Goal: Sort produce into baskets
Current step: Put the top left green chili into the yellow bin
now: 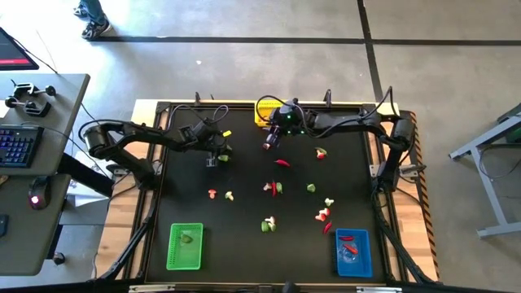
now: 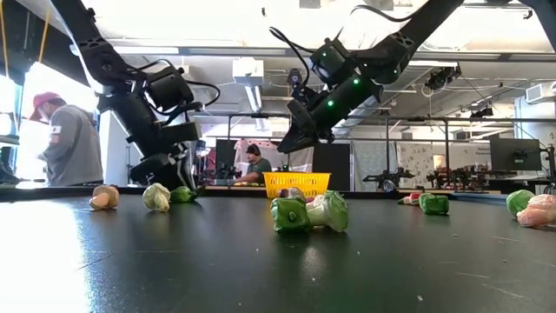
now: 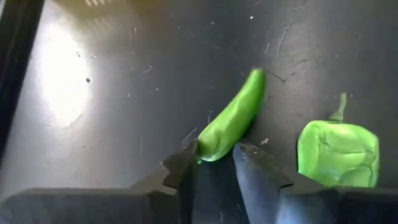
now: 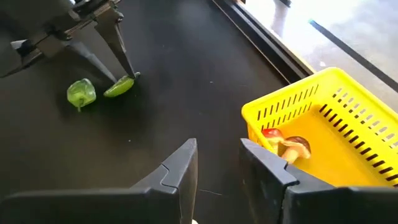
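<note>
A: Left gripper (image 3: 214, 163) status?
B: My fingers (image 3: 183, 168) are nearly closed around one end of the green chili (image 3: 231, 118); green pepper (image 3: 337, 152) lies just beside them.
A: Right gripper (image 4: 217, 163)?
B: Partly open, empty, near the yellow basket (image 4: 292, 102).

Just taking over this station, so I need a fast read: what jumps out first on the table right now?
The left gripper is down on the mat, its fingers closing around one end of a green chili pepper, with a green bell pepper lying right beside it. The right gripper hangs open and empty next to the yellow basket, which already holds mushroom pieces. More produce lies scattered across the black mat.
</note>
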{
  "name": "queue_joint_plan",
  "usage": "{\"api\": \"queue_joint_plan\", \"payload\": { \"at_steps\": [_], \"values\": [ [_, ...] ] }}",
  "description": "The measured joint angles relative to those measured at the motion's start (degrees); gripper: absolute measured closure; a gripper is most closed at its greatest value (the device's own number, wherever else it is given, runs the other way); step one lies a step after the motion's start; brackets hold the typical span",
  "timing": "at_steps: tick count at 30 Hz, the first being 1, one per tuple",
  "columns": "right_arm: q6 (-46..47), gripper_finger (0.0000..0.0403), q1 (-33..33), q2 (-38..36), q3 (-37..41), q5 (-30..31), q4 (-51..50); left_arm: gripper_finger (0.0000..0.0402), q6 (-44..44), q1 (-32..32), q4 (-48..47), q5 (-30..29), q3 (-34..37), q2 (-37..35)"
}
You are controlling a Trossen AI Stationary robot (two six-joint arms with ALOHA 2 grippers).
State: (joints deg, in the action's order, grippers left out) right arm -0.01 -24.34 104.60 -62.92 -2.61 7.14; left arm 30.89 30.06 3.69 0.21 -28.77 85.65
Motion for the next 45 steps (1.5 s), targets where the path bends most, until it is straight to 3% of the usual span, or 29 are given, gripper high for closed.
{"api": "queue_joint_plan", "payload": {
  "at_steps": [6, 10, 18, 31, 40, 45],
  "values": [
    [-0.46, 0.0296, 2.17, -0.22, 0.0, -0.05, 0.08, 0.0368, -1.57, 0.0, -0.76, 1.64, -0.04, -0.04],
    [-3.08, 0.0296, 4.92, -0.24, 0.0, 0.0, 0.69, 0.0395, -2.02, 0.0, 0.09, 5.99, 0.02, -0.01],
    [-8.0, 0.0296, 12.4, 0.1, -0.02, 2.12, 4.03, 0.0401, -4.38, -0.13, 4.3, 16.65, 0.13, 0.13],
    [-4.32, 0.0296, 17.51, 1.51, -0.02, 4.84, 9.15, 0.0401, -8.82, -3.61, 20.55, 30.87, 0.11, 0.11],
    [-5.21, 0.03, 18.66, 1.51, -0.02, 4.48, 9.44, 0.0401, -10.79, -6.09, 24.12, 31.31, 0.11, 0.07],
    [-6.35, 0.034, 19.49, 1.51, -0.02, 4.43, 10.25, 0.0401, -12.26, -7.13, 24.65, 31.08, 0.11, 0.07]
  ]
}}
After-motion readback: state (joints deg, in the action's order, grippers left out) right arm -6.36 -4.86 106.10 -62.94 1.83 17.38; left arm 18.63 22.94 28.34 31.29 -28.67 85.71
